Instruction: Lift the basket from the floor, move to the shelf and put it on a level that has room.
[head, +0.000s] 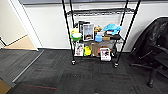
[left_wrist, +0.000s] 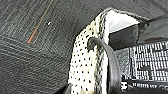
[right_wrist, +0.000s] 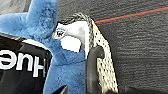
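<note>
The basket (left_wrist: 85, 67) has beige mesh sides and a pale braided rim, and it hangs above the dark grey carpet floor (left_wrist: 25, 62). My left gripper (left_wrist: 87, 75) is shut on one basket wall, with a dark handle curved over the rim. My right gripper (right_wrist: 107, 75) is shut on another wall of the basket (right_wrist: 106, 65), its finger (right_wrist: 91, 70) inside against a blue plush toy (right_wrist: 62, 72). In the head view the black wire shelf (head: 68, 27) stands ahead by the white wall. Its upper visible level (head: 100, 11) looks bare.
The shelf's two lower tiers are packed with boxes, bowls and toys (head: 95, 35). A black office chair (head: 155, 50) stands to the right. At the left a doorway opens onto tan wooden flooring (head: 22, 43). Inside the basket lies a black box (right_wrist: 22, 67).
</note>
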